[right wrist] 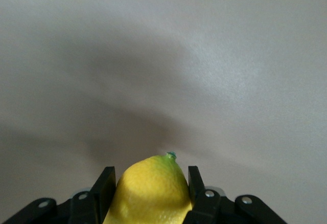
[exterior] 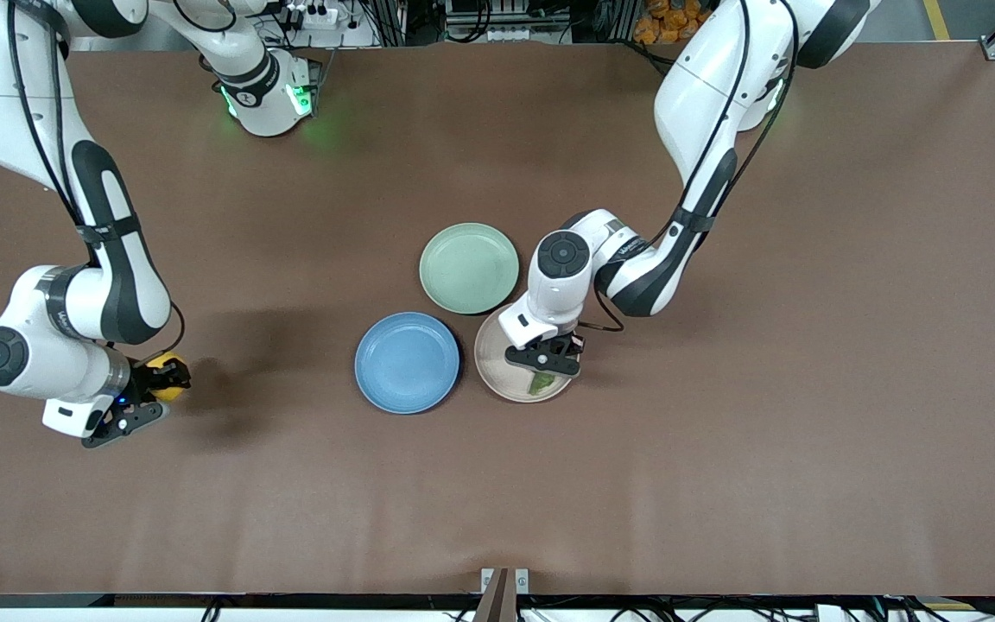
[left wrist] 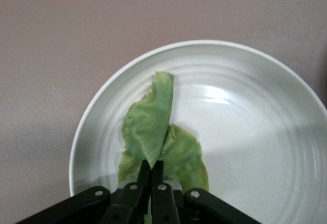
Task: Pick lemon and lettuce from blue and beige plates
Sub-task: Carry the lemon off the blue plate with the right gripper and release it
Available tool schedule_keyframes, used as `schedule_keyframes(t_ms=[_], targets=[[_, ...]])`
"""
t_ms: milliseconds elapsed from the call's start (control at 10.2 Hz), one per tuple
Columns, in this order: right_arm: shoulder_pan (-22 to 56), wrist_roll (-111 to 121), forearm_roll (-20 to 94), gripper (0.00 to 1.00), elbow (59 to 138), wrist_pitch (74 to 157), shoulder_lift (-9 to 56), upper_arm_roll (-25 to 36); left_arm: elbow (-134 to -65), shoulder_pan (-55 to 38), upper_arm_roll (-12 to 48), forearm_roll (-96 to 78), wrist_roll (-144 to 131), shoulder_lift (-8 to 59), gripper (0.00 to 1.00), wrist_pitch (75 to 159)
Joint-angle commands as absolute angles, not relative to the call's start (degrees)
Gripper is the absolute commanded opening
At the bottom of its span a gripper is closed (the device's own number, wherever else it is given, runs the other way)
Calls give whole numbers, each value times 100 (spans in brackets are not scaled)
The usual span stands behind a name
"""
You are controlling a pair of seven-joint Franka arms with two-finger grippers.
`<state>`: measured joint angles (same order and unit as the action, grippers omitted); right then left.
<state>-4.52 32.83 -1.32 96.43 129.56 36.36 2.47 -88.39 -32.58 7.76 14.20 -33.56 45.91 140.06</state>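
The lemon (exterior: 167,377) (right wrist: 150,196), yellow with a green tip, sits between the fingers of my right gripper (exterior: 159,386) (right wrist: 150,175), which is shut on it over bare table toward the right arm's end. The blue plate (exterior: 407,363) holds nothing. Beside it, toward the left arm's end, the beige plate (exterior: 497,367) (left wrist: 255,127) carries the lettuce (exterior: 541,385) (left wrist: 150,124), a crinkled green leaf folded upward. My left gripper (exterior: 552,364) (left wrist: 152,165) is low over this plate, shut on the leaf's raised fold.
A mint-green plate (exterior: 469,267) with nothing on it lies farther from the front camera, touching the gap between the two other plates. Brown table surface (exterior: 722,432) stretches around the plates.
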Motion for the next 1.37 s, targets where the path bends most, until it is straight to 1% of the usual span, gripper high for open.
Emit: schedule_keyframes(t_ms=[0,98,195,586,684,880,1271], targets=[[-492,3419,-158,0,9993,13192,3472,202,-8824,-3252,738,1591,-3542,4281,0,13651],[-492,3419,-150,31,10002,13201,3506,202,-8824,-3243,747,1565,-3542,4202,0,13597],[-501,3358,-141,99,10002,13184,3542,202,-8824,-3226,738,1538,-3551,4105,0,13588],[-475,3357,-141,100,9941,13052,3429,193,-8815,-3095,747,1521,-3542,3728,0,13255],[-457,3357,-132,100,9749,12652,3271,193,-8815,-3042,747,1512,-3542,3631,0,13176],[-396,3349,-132,100,9152,11510,2955,185,-8815,-2910,747,1512,-3525,3420,0,13026],[-203,1912,79,100,9044,10102,1778,167,-8815,-2488,809,1328,-3454,3016,0,12815]])
